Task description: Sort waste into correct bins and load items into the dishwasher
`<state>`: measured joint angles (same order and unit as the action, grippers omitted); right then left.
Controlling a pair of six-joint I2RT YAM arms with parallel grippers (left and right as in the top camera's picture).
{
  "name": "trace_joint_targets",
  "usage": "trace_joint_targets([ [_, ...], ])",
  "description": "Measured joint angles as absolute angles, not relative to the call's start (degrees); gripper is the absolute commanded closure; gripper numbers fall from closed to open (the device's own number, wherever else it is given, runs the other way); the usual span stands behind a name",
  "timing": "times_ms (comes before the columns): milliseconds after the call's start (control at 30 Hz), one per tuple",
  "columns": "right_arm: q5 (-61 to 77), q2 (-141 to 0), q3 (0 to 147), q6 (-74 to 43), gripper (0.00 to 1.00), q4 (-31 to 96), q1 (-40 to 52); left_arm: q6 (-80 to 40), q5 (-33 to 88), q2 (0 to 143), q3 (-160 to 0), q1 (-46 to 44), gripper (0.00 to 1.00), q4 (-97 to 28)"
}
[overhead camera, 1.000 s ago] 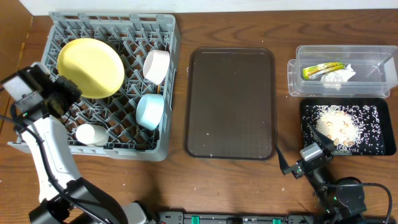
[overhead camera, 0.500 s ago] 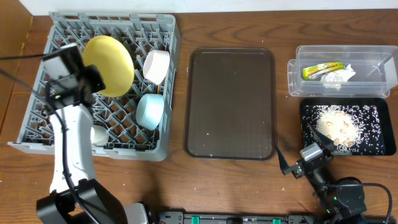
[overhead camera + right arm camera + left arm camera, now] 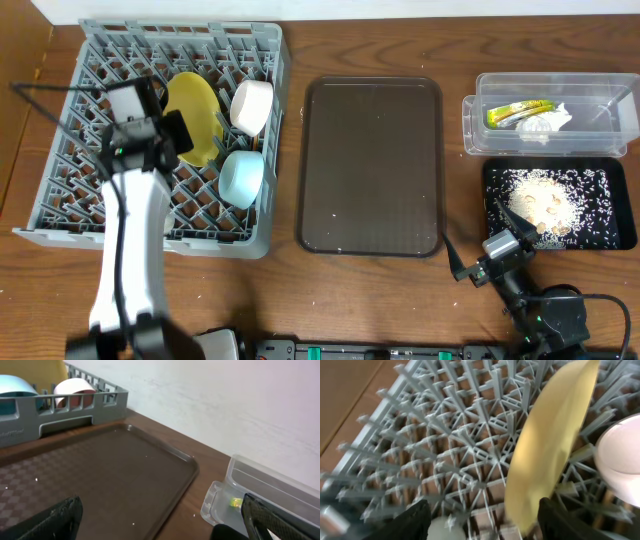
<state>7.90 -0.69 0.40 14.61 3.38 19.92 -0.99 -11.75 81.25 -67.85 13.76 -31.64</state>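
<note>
Straddling the yellow plate (image 3: 550, 445) on edge in the dish rack (image 3: 445, 435), your left gripper (image 3: 482, 512) shows fingers apart; your right gripper (image 3: 162, 525) gapes wide, holding nothing.

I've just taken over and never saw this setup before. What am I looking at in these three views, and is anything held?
Two robot arms work at a table. The wide picture looks down from above; the other two come from cameras on each wrist, its fingers at the bottom corners. On the left a grey dish rack holds a yellow plate on edge, a white bowl and a blue bowl. A brown tray lies mid-table. On the right, a clear tub holds a wrapper and tissue; a black tray holds food scraps. The left gripper straddles the plate, jaws apart; the right gripper is open, empty.
</note>
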Motion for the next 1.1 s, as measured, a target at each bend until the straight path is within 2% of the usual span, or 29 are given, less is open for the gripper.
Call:
trace_joint_targets([
  [100, 7.9, -0.7, 0.4, 14.6, 0.01, 3.4, 19.9, -4.1, -10.2, 72.8, -67.9, 13.8, 0.26, -38.1],
  [133, 7.9, -0.7, 0.4, 14.6, 0.01, 3.4, 19.9, -4.9, -9.1, 69.3, -67.9, 13.8, 0.21, -39.9],
  [300, 7.9, -0.7, 0.4, 14.6, 0.01, 3.4, 19.9, -7.7, 2.3, 51.5, -68.2, 13.8, 0.14, -49.8],
  [533, 7.9, -0.7, 0.4, 14.6, 0.01, 3.4, 19.9, -8.2, 13.9, 41.3, -68.2, 13.8, 0.1, -55.4],
  [767, 7.9, -0.7, 0.4, 14.6, 0.01, 3.4, 19.9, -8.6, 16.4, 38.0, -68.2, 10.3, 0.08, -61.7],
  [900, 7.9, -0.7, 0.4, 14.6, 0.01, 3.4, 19.9, -8.6, 16.4, 37.8, -67.0, 6.7, 0.07, -56.2],
  [1100, 7.9, -0.7, 0.4, 14.6, 0.01, 3.3, 19.9, -5.8, 14.0, 36.5, -53.1, -1.3, 0.04, -30.1],
])
